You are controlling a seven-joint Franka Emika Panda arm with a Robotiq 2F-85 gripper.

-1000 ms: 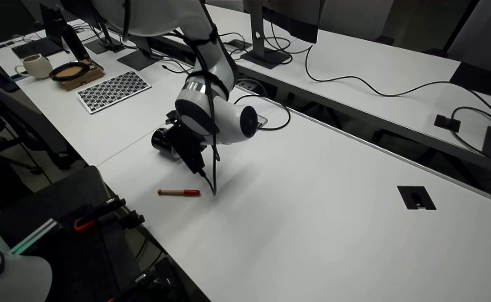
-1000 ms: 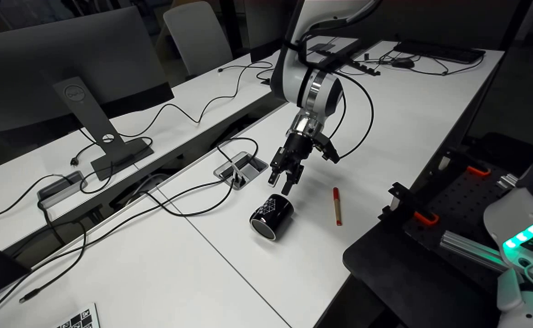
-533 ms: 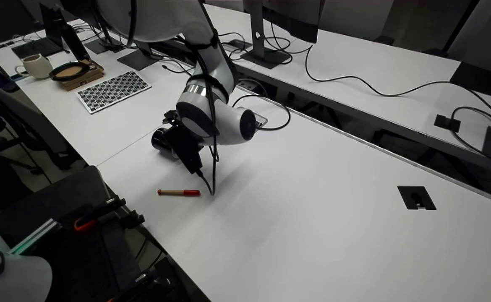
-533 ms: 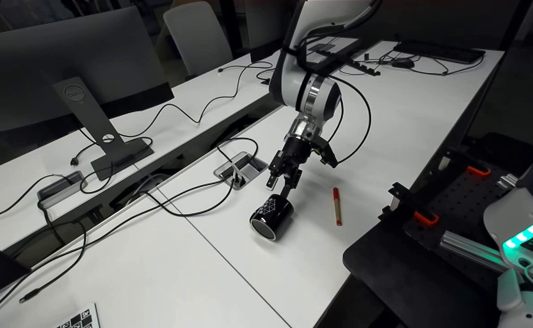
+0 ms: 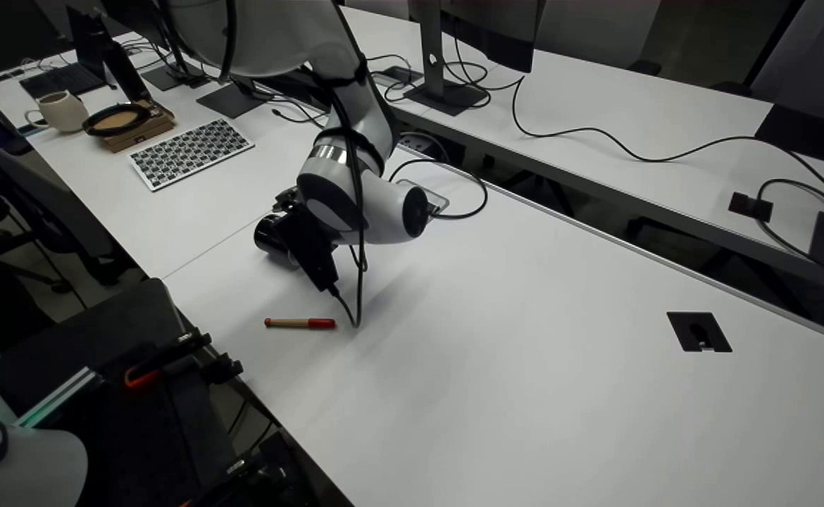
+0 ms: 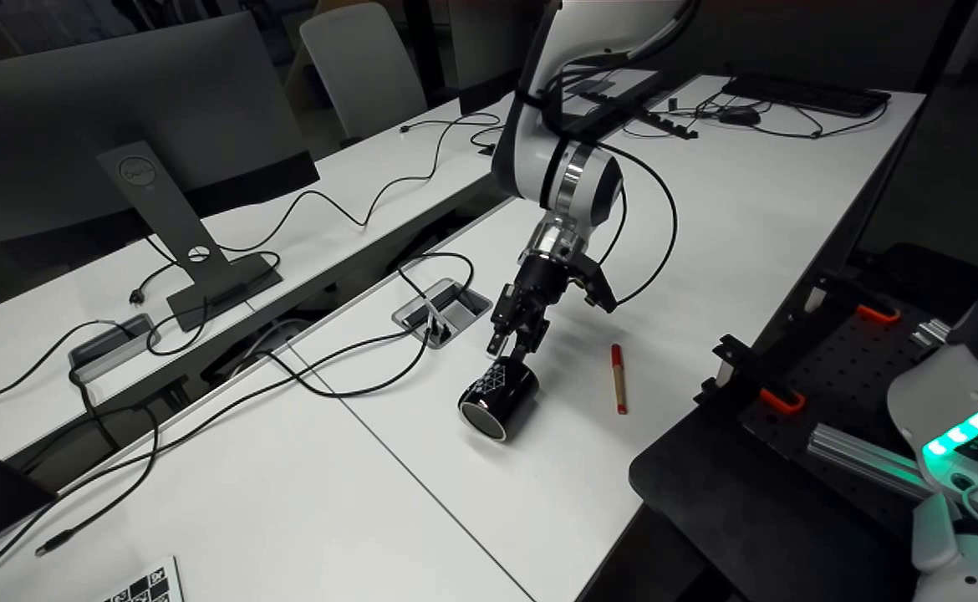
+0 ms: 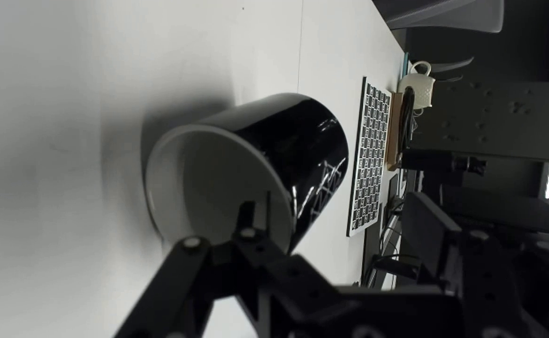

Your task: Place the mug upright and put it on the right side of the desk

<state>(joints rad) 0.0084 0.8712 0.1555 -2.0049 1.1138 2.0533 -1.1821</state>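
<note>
The mug [image 6: 496, 403] is black with a white line pattern and lies on its side on the white desk [image 5: 560, 352]. It also shows in an exterior view [image 5: 268, 234], partly behind the gripper. In the wrist view the mug [image 7: 298, 131] turns its pale grey mouth toward the camera; its handle does not show. My gripper [image 6: 509, 351] is open at the mug's mouth end. In the wrist view the gripper [image 7: 339, 209] has one finger in front of or inside the mouth and the other finger [image 7: 427, 230] outside the mug, with a wide gap between; exact depth cannot be told.
A red marker [image 5: 301, 323] lies near the desk's front edge. A socket box [image 6: 441, 313] with black cables sits at the back edge. A keyboard [image 5: 190, 155] and a white cup [image 5: 63, 111] are on the adjoining desk. A black grommet [image 5: 701, 332] is set into the desk.
The gripper has moved slightly closer to the mug's mouth end and tilted a little. The mug and the marker have not moved.
</note>
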